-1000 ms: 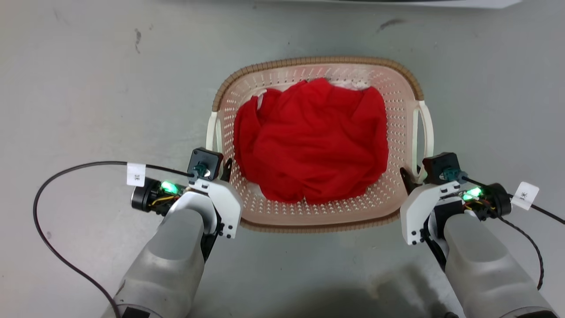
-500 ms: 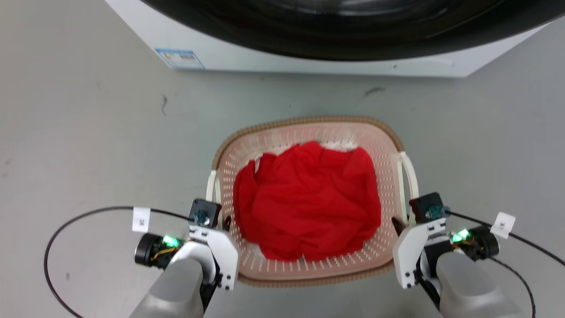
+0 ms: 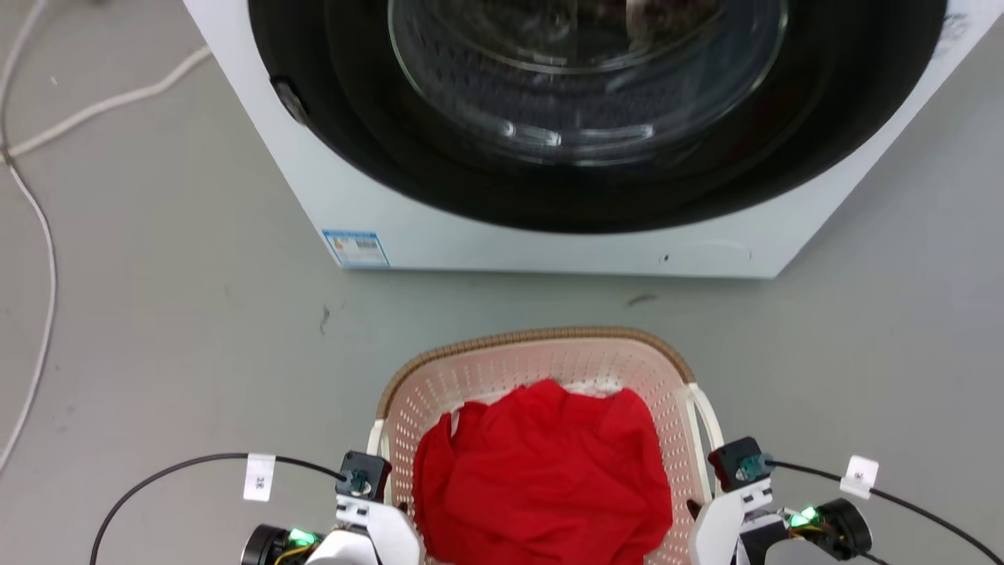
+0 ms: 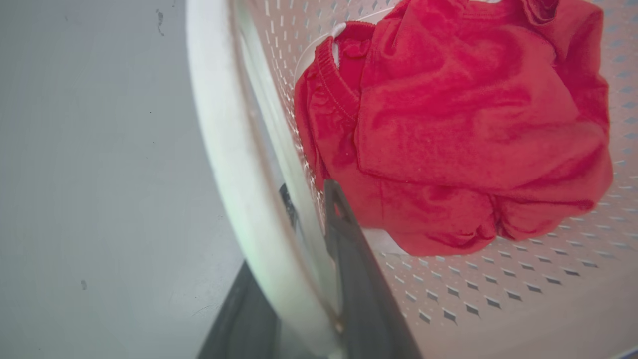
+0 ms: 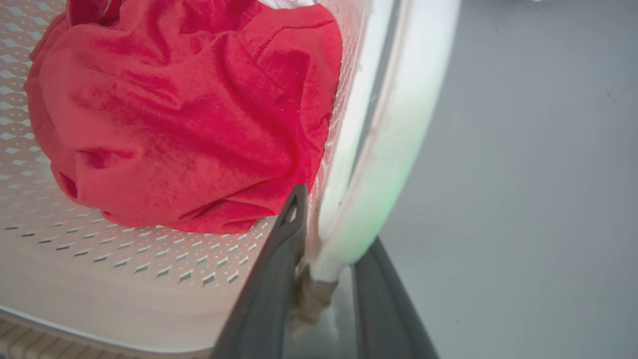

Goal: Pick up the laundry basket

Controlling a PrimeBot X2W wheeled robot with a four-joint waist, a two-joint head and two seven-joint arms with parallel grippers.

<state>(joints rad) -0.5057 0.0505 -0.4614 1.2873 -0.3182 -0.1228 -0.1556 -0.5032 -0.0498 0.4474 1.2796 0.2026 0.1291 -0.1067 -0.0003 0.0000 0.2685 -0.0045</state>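
Observation:
The laundry basket (image 3: 533, 339), pale pink with a brown woven-look rim and white side handles, lies low in the head view with a crumpled red garment (image 3: 541, 471) inside. My left gripper (image 3: 396, 510) is at its left handle and my right gripper (image 3: 700, 506) at its right handle. In the left wrist view my left gripper (image 4: 309, 199) is shut on the white handle (image 4: 224, 149), one finger inside the wall, one outside. The right wrist view has my right gripper (image 5: 334, 219) shut the same way on the other handle (image 5: 398, 139).
A white front-loading washer (image 3: 471, 243) with a dark round door stands just beyond the basket. Pale cables (image 3: 39, 196) trail over the grey floor at far left. Black wrist cables loop outward beside each gripper.
The head camera has swung upward: the washer has come into the picture, and the basket and both grippers sit lower and smaller in it. Both grippers keep their hold on the handles.

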